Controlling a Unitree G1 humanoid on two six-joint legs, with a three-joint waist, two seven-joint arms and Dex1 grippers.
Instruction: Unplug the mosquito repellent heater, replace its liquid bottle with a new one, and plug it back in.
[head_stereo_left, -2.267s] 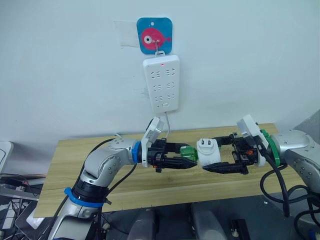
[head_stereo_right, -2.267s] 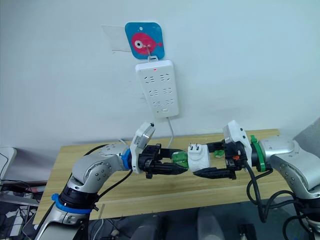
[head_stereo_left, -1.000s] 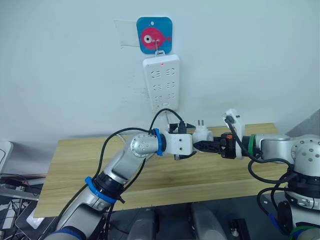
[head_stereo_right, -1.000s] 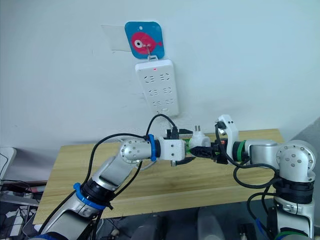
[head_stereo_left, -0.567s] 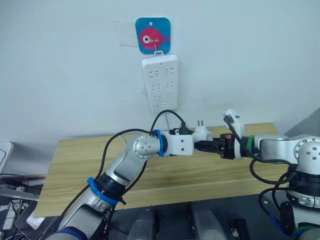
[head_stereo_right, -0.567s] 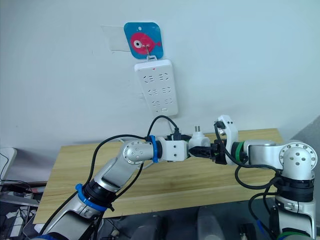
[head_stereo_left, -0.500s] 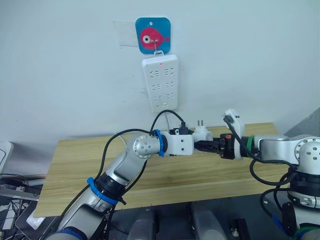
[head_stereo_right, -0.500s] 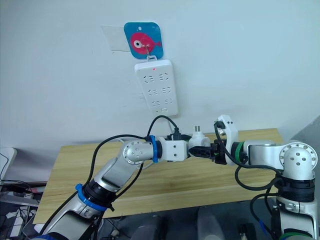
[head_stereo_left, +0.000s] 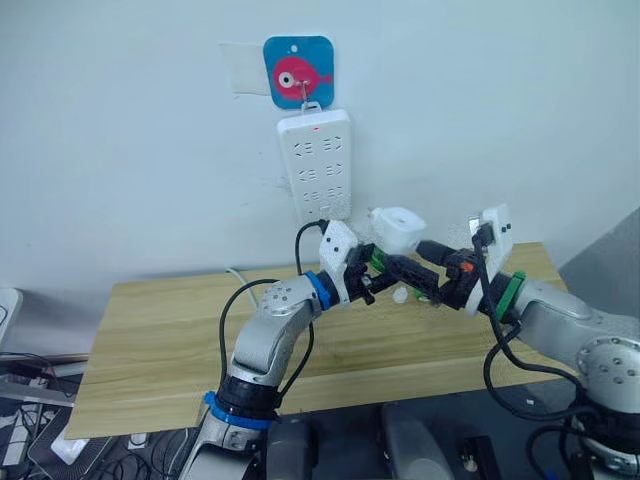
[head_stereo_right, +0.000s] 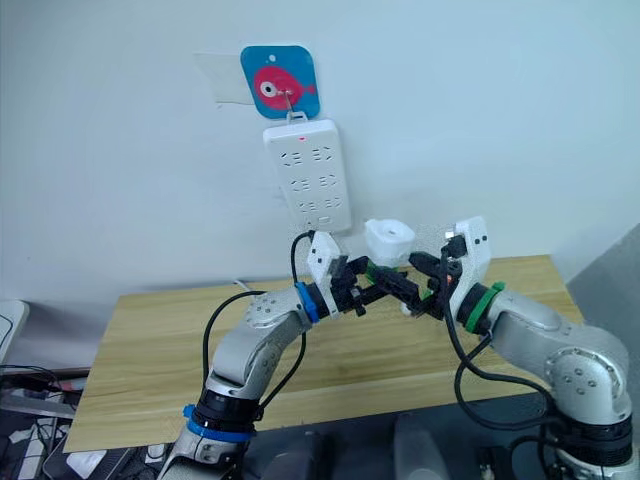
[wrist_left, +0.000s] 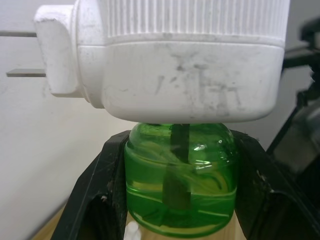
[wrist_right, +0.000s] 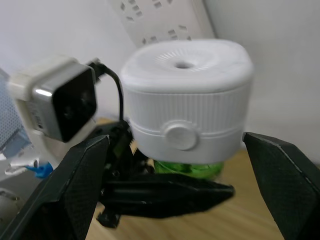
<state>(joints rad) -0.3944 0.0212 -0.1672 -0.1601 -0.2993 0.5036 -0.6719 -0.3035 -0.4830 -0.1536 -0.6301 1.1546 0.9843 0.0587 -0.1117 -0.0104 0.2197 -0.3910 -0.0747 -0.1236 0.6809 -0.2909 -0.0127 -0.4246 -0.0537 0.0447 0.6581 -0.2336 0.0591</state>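
Both arms have brought the mosquito repellent heater (head_stereo_left: 396, 228) closer below the power strip (head_stereo_left: 315, 166). Left hand (wrist_left: 175, 200) pinches its slippery, light green bottle (wrist_left: 180, 182); right hand (wrist_right: 180, 200) spread, off the heater's rigid shell.

The white mosquito repellent heater (head_stereo_left: 396, 229) sits mid-frame, upright, round top upward, prongs unplugged; its translucent green liquid bottle (wrist_left: 180, 185) is attached beneath, clamped between black fingers
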